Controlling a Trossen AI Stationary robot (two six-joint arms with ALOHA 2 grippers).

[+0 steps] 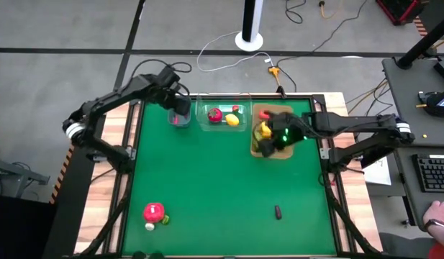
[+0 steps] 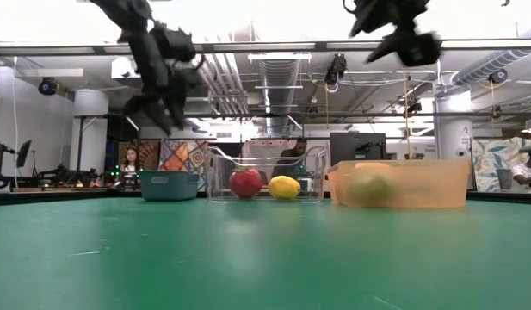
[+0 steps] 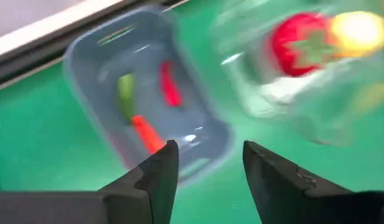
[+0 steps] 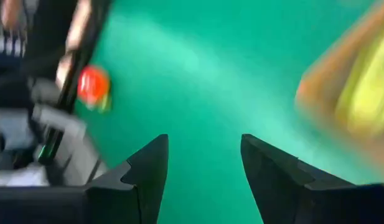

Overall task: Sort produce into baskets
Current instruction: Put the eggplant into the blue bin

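Keyboard [image 1: 435,173] beside green table [image 1: 222,194]

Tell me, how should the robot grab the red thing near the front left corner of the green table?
Probably from straight above. The red piece lies on the open green mat with a small green piece and a pale one right beside it, but fingers could drop on either side of its round red body, not the small pale bit next to it. Its exact shape is too small to tell.

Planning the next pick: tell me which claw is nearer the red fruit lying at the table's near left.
Left, though neither is close. The left claw hangs over the blue-grey bin, straight across from the red fruit; the right claw is over the tan tray, farther off diagonally.
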